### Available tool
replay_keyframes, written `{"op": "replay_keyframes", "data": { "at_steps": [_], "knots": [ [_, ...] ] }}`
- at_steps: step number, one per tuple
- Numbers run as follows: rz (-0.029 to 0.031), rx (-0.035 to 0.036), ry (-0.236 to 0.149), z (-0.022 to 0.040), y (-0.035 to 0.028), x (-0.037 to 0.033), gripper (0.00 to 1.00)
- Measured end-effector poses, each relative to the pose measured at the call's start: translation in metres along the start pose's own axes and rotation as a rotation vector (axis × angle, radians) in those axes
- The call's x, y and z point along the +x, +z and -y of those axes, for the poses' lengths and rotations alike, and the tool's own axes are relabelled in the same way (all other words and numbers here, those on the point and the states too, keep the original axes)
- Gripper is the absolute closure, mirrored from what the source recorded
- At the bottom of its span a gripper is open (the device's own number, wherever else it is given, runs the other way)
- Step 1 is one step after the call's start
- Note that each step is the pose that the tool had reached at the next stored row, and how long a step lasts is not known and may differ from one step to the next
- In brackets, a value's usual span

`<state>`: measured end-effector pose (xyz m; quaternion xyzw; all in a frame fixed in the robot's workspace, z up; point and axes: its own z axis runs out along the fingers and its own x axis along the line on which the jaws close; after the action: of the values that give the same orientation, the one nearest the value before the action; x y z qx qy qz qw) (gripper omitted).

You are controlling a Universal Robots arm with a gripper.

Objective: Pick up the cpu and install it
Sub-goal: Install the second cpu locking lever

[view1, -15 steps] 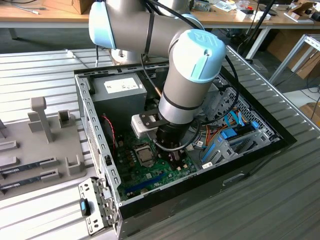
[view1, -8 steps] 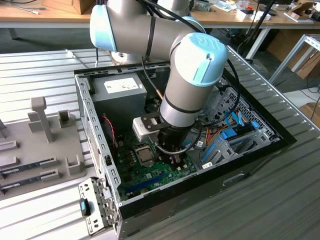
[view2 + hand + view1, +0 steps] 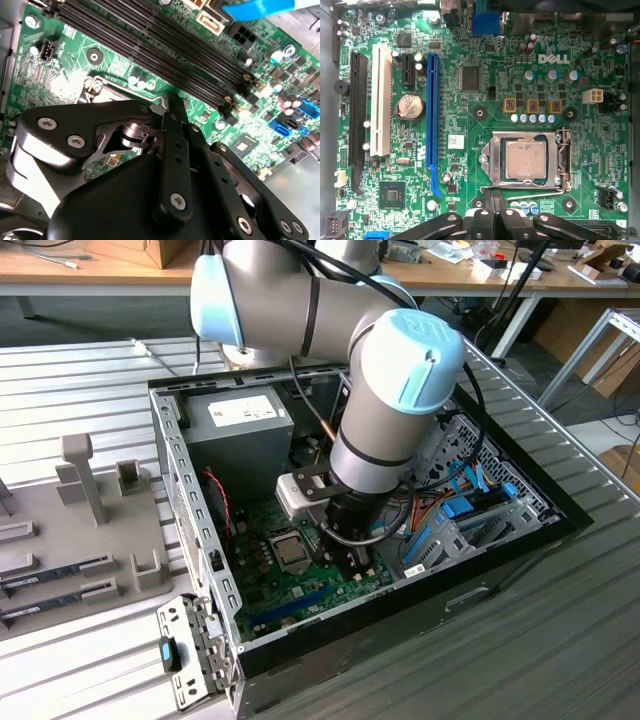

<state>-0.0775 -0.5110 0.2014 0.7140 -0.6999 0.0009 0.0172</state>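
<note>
While my black two-fingered gripper (image 3: 492, 212) hangs low over the green motherboard (image 3: 470, 130) inside the open computer case (image 3: 190, 490), I see the fingers pressed together, clamping nothing. In the first wrist view, the small square silver-topped cpu (image 3: 525, 158) lies in its metal-framed socket (image 3: 492, 160), just beside the fingertips. I judge the chip light, rigid, slick on top and fragile underneath; opposite edges would be the place to hold it.
</note>
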Motion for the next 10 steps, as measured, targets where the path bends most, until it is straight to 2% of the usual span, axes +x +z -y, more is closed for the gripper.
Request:
{"op": "replay_keyframes", "data": {
  "at_steps": [3, 6, 10],
  "knots": [
    [-0.0064, -0.0004, 0.0, 0.0034, 0.0018, -0.0004, 0.89],
    [-0.0181, -0.0008, 0.001, 0.0069, 0.0044, -0.0022, 0.89],
    [-0.0172, 0.0, 0.0, 0.0071, 0.0046, -0.0026, 0.89]
  ]
}}
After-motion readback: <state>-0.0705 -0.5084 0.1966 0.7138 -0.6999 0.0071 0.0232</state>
